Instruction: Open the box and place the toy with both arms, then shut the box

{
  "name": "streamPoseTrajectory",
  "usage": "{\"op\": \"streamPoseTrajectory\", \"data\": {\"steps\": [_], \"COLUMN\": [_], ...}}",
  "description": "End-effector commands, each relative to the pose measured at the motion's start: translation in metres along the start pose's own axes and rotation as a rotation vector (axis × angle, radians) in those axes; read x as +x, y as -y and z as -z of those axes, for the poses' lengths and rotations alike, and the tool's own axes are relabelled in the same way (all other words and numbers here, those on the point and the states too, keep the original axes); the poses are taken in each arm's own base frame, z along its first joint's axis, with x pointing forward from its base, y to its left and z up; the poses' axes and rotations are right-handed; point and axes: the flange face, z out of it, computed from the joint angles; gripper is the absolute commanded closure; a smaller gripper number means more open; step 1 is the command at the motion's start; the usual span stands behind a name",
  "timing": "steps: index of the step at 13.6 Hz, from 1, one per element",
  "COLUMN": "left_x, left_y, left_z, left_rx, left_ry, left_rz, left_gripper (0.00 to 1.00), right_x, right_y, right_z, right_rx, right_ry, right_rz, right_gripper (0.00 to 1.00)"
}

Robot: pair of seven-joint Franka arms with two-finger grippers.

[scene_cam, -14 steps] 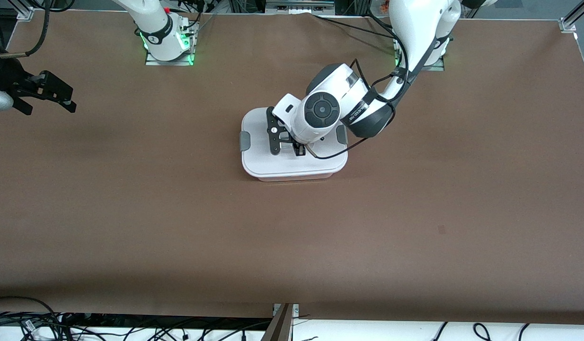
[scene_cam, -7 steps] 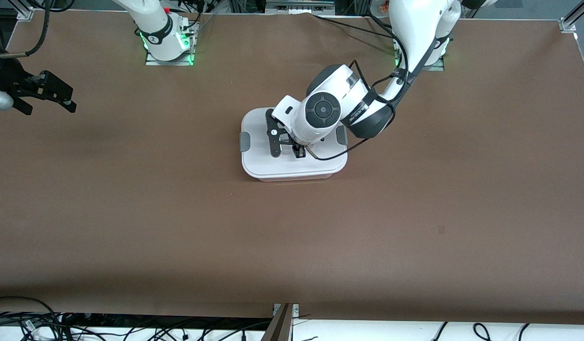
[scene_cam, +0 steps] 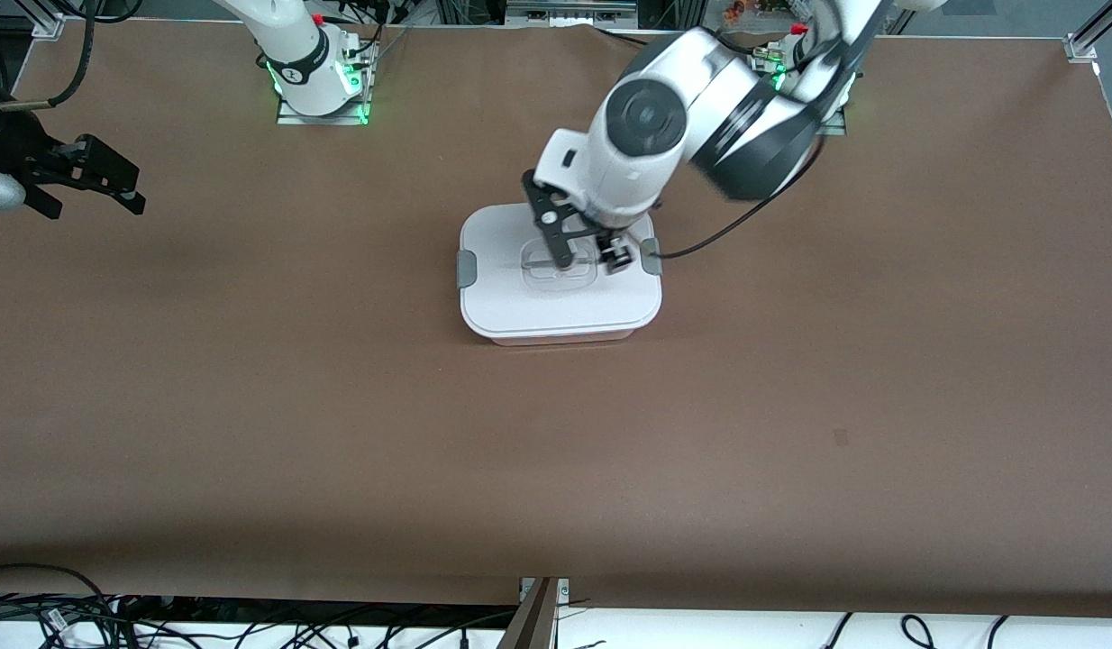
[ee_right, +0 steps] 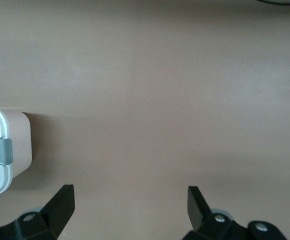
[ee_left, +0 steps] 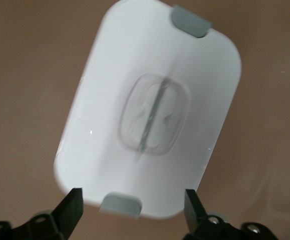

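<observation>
The box point(scene_cam: 556, 306) stands mid-table with its white lid on, grey clips point(scene_cam: 466, 269) at both ends and the clear centre handle point(scene_cam: 558, 268) showing. My left gripper point(scene_cam: 590, 260) hangs open and empty above the lid, over the part between the handle and the clip toward the left arm's end. In the left wrist view the lid point(ee_left: 104, 125) sits mid-frame with brown table around it, with my open left gripper point(ee_left: 132, 200) beside one clip point(ee_left: 120, 204). My right gripper point(scene_cam: 137, 189) waits open at the right arm's end of the table. The toy is out of view.
Bare brown table surrounds the box on all sides. The right wrist view shows the box's end point(ee_right: 19, 145) with one clip point(ee_right: 3, 151) and open table under my right gripper point(ee_right: 129, 195). Cables lie along the front edge point(scene_cam: 250, 622).
My left gripper has risen off the lid and shifted toward the left arm's end, and the arm's wrist has swung up. The handle is now uncovered. The right arm has not moved.
</observation>
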Motion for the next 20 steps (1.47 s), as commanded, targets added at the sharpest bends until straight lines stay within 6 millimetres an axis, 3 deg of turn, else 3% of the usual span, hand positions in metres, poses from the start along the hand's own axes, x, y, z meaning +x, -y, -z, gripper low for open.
{"op": "streamPoseTrajectory", "data": {"steps": [1,4,6,8,10,12,14,20], "left_x": [-0.056,-0.136,-0.187,-0.222,-0.246,-0.266,-0.305,-0.312], "left_y": [0.043,0.099,0.126,0.146,0.139,0.126,0.152,0.158], "left_z": [0.051,0.113,0.142,0.146,0.157,0.147,0.136,0.125], "left_rx": [0.117,0.174,0.215,0.213,0.266,0.269,0.236,0.165], "left_ry": [0.039,0.009,-0.035,-0.046,-0.132,-0.136,-0.114,-0.073], "left_rz": [0.134,0.369,0.590,0.752,0.806,0.826,0.918,0.949], "left_gripper": [0.00,0.00,0.00,0.00,0.00,0.00,0.00,0.00], "right_x": [0.000,0.001,0.000,0.000,0.000,0.000,0.000,0.000], "right_y": [0.000,0.000,0.000,0.000,0.000,0.000,0.000,0.000], "right_z": [0.006,0.006,0.006,0.006,0.006,0.006,0.006,0.004], "right_rx": [0.002,0.002,0.002,0.002,0.002,0.002,0.002,0.002], "right_ry": [-0.011,-0.013,-0.011,-0.011,-0.011,-0.011,-0.011,-0.008], "right_rz": [-0.011,-0.010,-0.010,-0.010,-0.010,-0.010,-0.010,-0.010], "right_gripper": [0.00,0.00,0.00,0.00,0.00,0.00,0.00,0.00]}}
